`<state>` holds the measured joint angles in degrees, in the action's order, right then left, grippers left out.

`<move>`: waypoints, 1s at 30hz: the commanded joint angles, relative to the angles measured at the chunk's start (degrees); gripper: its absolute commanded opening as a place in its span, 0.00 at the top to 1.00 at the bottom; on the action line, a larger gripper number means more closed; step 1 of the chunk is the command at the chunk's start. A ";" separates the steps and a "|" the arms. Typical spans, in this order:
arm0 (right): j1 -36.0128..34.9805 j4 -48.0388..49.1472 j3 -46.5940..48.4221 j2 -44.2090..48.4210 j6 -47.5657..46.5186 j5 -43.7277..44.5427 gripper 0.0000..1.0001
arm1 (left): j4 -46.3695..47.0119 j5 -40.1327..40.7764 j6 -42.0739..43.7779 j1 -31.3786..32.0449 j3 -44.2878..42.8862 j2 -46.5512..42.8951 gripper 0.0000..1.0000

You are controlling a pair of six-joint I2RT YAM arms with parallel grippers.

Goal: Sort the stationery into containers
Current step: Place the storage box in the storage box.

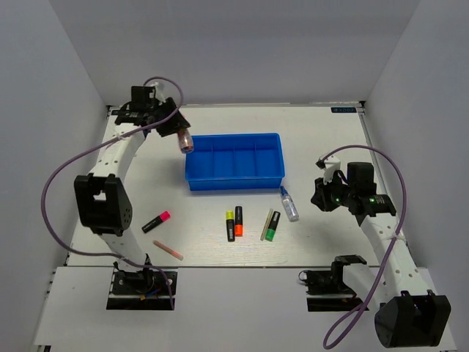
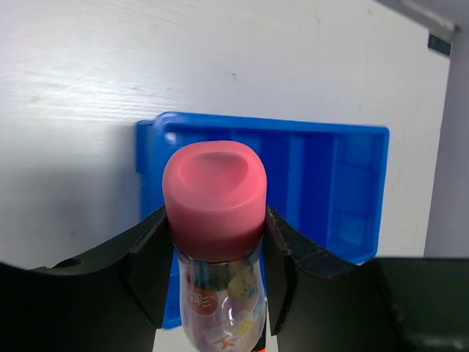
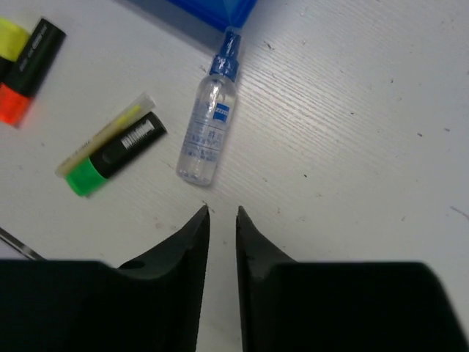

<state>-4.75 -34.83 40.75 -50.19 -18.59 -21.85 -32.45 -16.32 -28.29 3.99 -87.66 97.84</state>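
My left gripper [image 1: 182, 138] is shut on a pink-capped tube [image 2: 214, 198], held in the air over the left end of the blue divided tray [image 1: 234, 180]. The tray's compartments [image 2: 322, 183] look bare. My right gripper [image 3: 223, 211] hovers right of the tray, jaws a narrow gap apart with nothing between them. Just ahead of it lies the clear blue-capped bottle [image 3: 207, 136]. A green-tipped highlighter [image 3: 117, 158] and a thin beige stick [image 3: 106, 136] lie beside the bottle. Yellow [image 1: 229, 225] and orange [image 1: 238, 221] highlighters lie further left.
A black marker with a pink tip [image 1: 156, 221] and a thin pink-orange stick [image 1: 168, 250] lie at the front left, near the left arm's base. White walls close the table on three sides.
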 commanded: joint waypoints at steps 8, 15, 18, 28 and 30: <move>-0.26 -0.15 0.38 0.18 -0.13 -0.83 0.74 | -6.84 -1.81 13.69 9.19 -13.42 10.09 0.94; -0.43 0.11 0.29 -0.25 -0.13 -0.57 0.66 | -8.07 2.50 18.01 12.36 -10.26 10.44 0.86; -0.43 -0.06 0.38 -0.17 -0.04 -0.74 0.61 | -7.98 5.67 19.07 13.59 -8.77 10.09 0.69; -0.43 -0.24 0.64 -0.34 -0.48 -0.83 0.35 | -6.75 10.42 18.36 14.56 -7.44 11.67 0.48; -0.26 -0.50 0.38 -0.52 -0.66 -0.48 0.25 | -6.75 11.12 18.45 14.99 -7.53 11.49 0.40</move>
<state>-4.91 -35.44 40.73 -50.39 -18.52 -22.44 -40.27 -7.09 -10.35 18.37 -95.00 110.37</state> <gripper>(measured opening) 0.728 0.584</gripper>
